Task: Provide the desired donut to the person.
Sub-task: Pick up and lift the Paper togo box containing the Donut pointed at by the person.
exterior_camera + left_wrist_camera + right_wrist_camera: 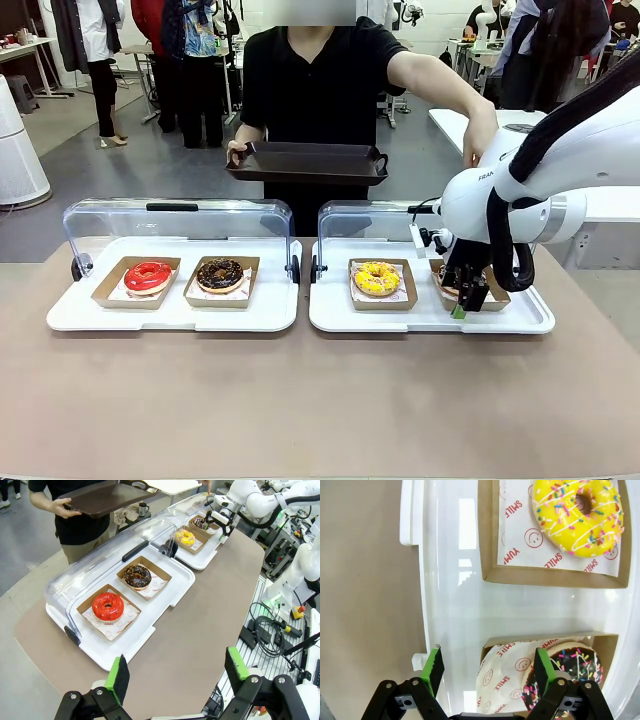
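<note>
My right gripper (465,300) hangs over the rightmost box on the right white tray (340,318). In the right wrist view its fingers (436,660) stand apart astride the box's near wall, one outside it, the other on the paper beside a chocolate donut with coloured sprinkles (575,670). A yellow sprinkled donut (377,277) lies in the neighbouring box. The left white tray (70,318) holds a red donut (148,276) and a chocolate donut (220,273). The person (320,80) holds a dark brown tray (307,162) in one hand. My left gripper (177,660) is open above the table's near side.
Both clear lids (175,215) are swung up at the back of the white trays. The person's other hand (480,130) reaches down behind my right arm. Cables and other equipment (270,635) lie off the table's side in the left wrist view.
</note>
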`<state>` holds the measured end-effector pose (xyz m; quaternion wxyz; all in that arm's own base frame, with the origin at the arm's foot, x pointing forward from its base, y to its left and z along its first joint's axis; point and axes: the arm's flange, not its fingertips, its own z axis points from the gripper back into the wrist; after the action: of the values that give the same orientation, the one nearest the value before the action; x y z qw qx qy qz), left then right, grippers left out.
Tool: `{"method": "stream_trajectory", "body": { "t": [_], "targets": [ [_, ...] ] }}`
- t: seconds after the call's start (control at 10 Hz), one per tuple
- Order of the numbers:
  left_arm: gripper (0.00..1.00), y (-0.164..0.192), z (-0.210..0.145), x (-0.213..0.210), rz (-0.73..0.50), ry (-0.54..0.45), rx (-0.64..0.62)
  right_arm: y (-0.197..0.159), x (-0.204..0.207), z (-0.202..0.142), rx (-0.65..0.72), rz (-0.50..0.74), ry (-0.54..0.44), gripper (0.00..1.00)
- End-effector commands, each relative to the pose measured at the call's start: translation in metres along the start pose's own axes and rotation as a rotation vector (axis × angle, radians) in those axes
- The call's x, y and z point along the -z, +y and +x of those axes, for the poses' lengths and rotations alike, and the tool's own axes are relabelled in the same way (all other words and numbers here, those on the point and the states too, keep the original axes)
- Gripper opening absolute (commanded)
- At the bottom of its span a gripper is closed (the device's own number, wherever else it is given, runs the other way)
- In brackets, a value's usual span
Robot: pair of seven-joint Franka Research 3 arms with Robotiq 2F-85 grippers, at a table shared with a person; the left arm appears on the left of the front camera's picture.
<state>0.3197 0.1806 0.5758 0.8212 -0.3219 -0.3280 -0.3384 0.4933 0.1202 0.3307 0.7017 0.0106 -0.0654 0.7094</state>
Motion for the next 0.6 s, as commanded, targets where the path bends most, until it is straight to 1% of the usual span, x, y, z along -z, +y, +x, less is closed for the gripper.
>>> {"method": "stream_trajectory", "body": {
  "t": [0.0, 0.1, 0.2, 0.3, 0.5],
  "targets": [
    [1.00, 0.0000, -0.0005, -0.0006, -0.008, -0.020, 0.014, -0.0055, 0.0051, -0.0008, 0.003, -0.007, 0.011, 0.57],
    [1.00, 0.0000, -0.0005, -0.0006, -0.008, -0.020, 0.014, -0.0056, 0.0057, -0.0015, 0.004, -0.005, 0.014, 0.28],
    [1.00, 0.0000, -0.0005, -0.0006, -0.008, -0.020, 0.014, -0.0047, 0.0062, -0.0022, 0.001, -0.001, 0.016, 0.16],
    [1.00, 0.0000, -0.0005, -0.0006, -0.008, -0.020, 0.014, -0.0042, 0.0064, -0.0028, 0.000, 0.001, 0.021, 0.00],
    [1.00, 0.0000, -0.0005, -0.0006, -0.008, -0.020, 0.014, -0.0032, 0.0052, -0.0028, -0.002, -0.001, 0.018, 0.00]
  ]
}}
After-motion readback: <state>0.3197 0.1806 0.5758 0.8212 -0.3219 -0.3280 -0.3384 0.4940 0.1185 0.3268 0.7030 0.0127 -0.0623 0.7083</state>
